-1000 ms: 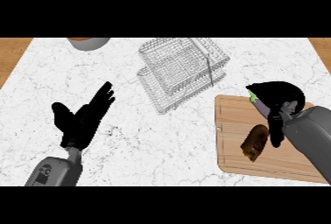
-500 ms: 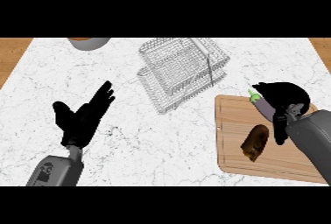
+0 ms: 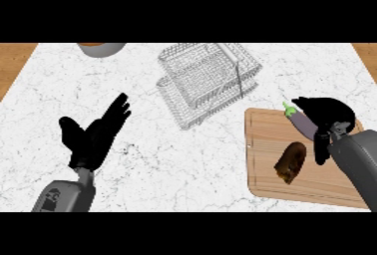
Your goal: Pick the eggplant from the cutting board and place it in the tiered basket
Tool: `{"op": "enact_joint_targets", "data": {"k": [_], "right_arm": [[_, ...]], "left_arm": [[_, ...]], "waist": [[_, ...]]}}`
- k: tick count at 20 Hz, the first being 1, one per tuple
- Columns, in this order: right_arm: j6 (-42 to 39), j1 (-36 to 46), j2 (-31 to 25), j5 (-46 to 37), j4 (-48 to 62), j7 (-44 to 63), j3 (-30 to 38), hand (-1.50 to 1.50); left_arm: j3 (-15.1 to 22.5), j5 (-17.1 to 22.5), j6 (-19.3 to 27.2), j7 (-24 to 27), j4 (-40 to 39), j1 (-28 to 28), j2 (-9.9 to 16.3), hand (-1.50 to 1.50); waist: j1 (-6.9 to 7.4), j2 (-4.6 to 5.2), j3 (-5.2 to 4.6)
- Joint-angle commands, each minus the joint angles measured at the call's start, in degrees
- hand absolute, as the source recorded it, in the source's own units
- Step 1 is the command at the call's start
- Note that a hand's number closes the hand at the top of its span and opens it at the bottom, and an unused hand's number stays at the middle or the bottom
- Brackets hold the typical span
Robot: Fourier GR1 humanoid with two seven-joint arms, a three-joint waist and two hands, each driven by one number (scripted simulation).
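The eggplant (image 3: 299, 121), purple with a green stem, lies at the back middle of the wooden cutting board (image 3: 265, 139). My right hand (image 3: 326, 110) is curled over it and hides only its right end; the stem and much of the purple body show to the left. The wire tiered basket (image 3: 210, 77) stands on the counter to the upper left of the board, apart from the hand. My left hand (image 3: 94, 138) rests open at the left, fingers up, holding nothing.
A dark brown oblong food item (image 3: 290, 162) lies on the board just below the eggplant. A grey bowl (image 3: 101, 48) sits at the counter's far edge, upper left. White marble counter spreads between the left hand and the board.
My right hand has moved slightly to the right over the eggplant and its fingers have not closed round it. The eggplant has barely shifted. The left hand has not moved.
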State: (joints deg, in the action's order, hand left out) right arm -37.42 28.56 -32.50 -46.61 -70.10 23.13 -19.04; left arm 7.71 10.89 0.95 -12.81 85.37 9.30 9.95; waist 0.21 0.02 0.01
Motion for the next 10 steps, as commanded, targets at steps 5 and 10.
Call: {"op": "enact_joint_targets", "data": {"k": [5, 10], "right_arm": [[4.6, 1.3, 2.4, -6.2, 10.3, -6.7, 3.9, -1.50], [5.1, 0.7, 5.0, -10.1, 12.0, -7.4, 4.5, -1.50]], "left_arm": [[-3.8, -0.2, -1.8, -1.5, -2.3, 3.6, -0.2, 0.00], [-4.0, -2.3, -1.8, 0.7, -4.4, 4.2, -2.2, 0.00]], "waist": [[0.09, 0.06, 0.00], [-0.04, 0.03, -0.01]]}}
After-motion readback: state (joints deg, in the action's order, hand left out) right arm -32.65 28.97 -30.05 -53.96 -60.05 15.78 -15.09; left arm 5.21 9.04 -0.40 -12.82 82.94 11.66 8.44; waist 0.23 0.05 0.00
